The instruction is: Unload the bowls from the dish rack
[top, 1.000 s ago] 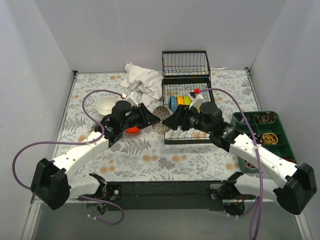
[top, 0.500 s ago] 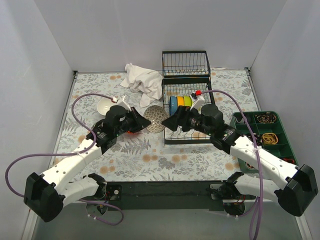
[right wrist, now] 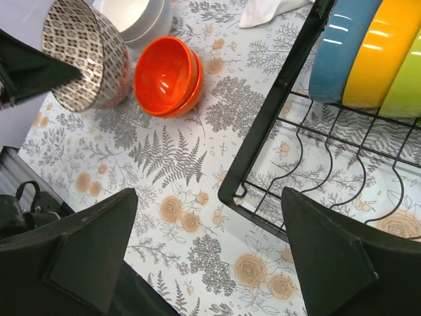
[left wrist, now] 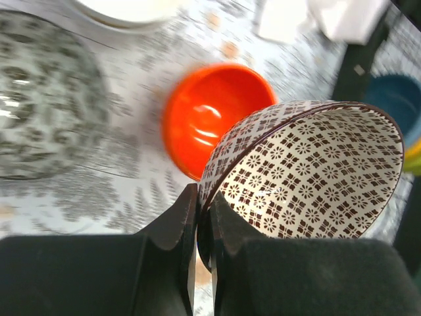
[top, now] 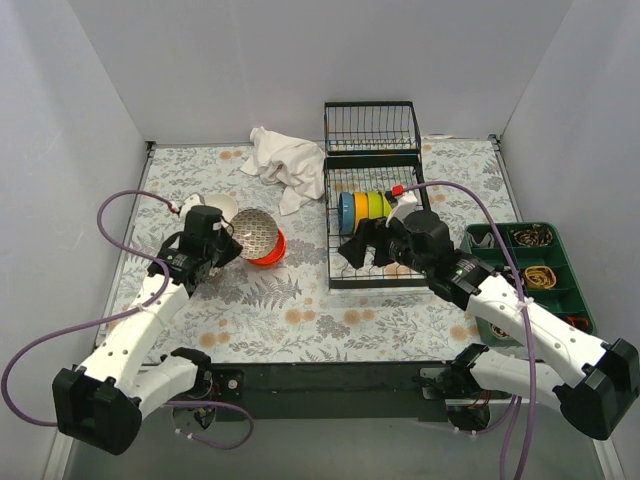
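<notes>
My left gripper is shut on the rim of a brown-and-white patterned bowl, held tilted well above the table. The patterned bowl hangs over stacked orange bowls, beside a white bowl. The black dish rack holds a blue bowl, a yellow bowl and a green bowl on edge. My right gripper stands open and empty over the rack's front left corner, short of the blue bowl.
A crumpled white cloth lies behind the bowls, left of the rack's raised basket section. A green compartment tray with small items sits at the right edge. Grey walls close in three sides.
My left arm swung left, carrying the patterned bowl from beside the rack to over the orange bowls. My right gripper let go, opened wide and drew back toward the rack.
</notes>
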Available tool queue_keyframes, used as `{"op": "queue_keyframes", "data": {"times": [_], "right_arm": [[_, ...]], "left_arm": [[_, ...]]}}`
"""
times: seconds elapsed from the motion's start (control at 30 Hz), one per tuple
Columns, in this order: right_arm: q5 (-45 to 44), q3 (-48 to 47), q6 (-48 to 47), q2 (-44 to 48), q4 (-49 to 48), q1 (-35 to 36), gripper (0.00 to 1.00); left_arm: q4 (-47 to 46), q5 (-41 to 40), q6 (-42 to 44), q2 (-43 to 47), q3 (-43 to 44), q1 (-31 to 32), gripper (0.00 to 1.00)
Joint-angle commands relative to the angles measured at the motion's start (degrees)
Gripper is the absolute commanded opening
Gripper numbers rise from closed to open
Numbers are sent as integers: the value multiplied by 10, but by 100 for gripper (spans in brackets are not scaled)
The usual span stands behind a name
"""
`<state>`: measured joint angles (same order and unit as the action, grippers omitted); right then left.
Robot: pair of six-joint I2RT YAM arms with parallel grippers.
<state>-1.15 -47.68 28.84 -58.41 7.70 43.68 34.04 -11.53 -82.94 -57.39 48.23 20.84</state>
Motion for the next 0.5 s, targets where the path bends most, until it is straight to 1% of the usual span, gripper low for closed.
{"op": "queue_keyframes", "data": {"times": [0.0, 0.03, 0.13, 0.2, 0.43, 0.47], "right_arm": [[-19, -16, -41, 18, 9, 0, 98], [-18, -14, -45, 19, 9, -1, 98], [-12, -10, -55, 23, 11, 0, 99], [-11, -9, -68, 29, 16, 0, 99], [-25, 1, -99, 51, 35, 0, 99], [-24, 3, -99, 57, 36, 0, 99]], "left_arm": [[37, -27, 33, 24, 33, -77, 0], [40, -31, 37, 19, 34, -103, 0], [55, -49, 38, 11, 33, -141, 0], [56, -65, 38, 0, 31, -153, 0], [17, -56, 56, -41, 3, -207, 0], [13, -55, 58, -47, 1, -229, 0]]}}
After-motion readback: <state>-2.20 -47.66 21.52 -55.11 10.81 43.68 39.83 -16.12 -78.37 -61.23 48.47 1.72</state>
